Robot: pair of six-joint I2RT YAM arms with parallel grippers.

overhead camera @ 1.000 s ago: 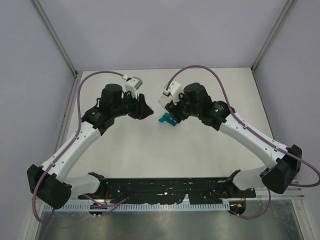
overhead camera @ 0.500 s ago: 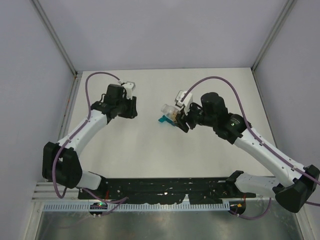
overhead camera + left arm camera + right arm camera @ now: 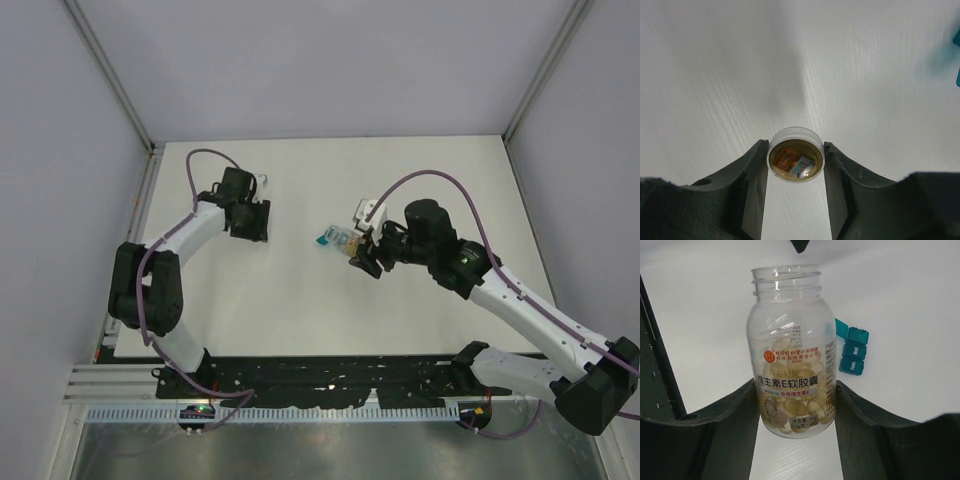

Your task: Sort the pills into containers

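My right gripper [image 3: 795, 385] is shut on a clear, open-topped vial [image 3: 790, 340] with a printed label. It holds the pills [image 3: 800, 412], pale tan capsules. In the top view the gripper [image 3: 353, 252] holds the vial [image 3: 345, 240] just right of the containers [image 3: 325, 239], a teal strip of three joined compartments. The strip lies behind the vial in the right wrist view [image 3: 852, 352], one end lid raised. My left gripper [image 3: 796, 150] is shut on the round tan cap disc [image 3: 796, 161], low over the table at the back left [image 3: 248, 220].
Grey enclosure walls stand left, right and behind the white table [image 3: 300, 290]. A black rail [image 3: 330, 375] runs along the near edge by the arm bases. Purple cables loop over both arms. A sliver of the teal strip shows at the right edge of the left wrist view [image 3: 958, 75].
My left gripper has drawn back to the left with the cap, away from the vial. My right gripper has shifted right and nearer with the vial, now uncapped.
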